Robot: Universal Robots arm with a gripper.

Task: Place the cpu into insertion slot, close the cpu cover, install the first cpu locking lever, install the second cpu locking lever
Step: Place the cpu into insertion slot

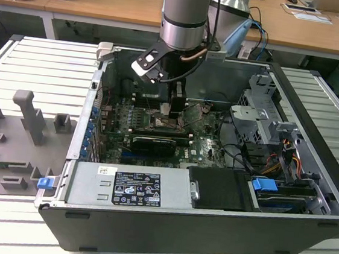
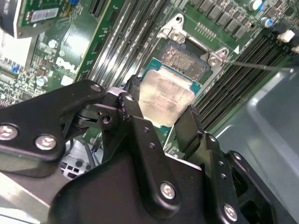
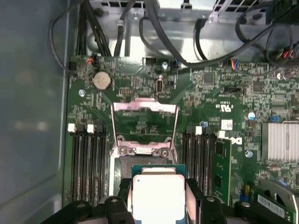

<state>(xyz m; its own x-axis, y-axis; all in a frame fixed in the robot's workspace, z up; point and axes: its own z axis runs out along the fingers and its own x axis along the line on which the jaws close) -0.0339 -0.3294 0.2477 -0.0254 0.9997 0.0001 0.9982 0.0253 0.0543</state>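
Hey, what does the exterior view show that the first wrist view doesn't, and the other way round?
Exterior view: the whole open computer case, the robot arm reaching into it, and the ribbed grey table. First wrist view: the opened metal cover frame, a coin battery, and the chip held in the end effector. Both: the green circuit board beneath the end effector.

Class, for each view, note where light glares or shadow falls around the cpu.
First wrist view: the cpu glares almost white on top. Second wrist view: it shows a softer, patchy sheen, gripped by the dark tool. Exterior view: the computer case is dim inside, beneath the arm.
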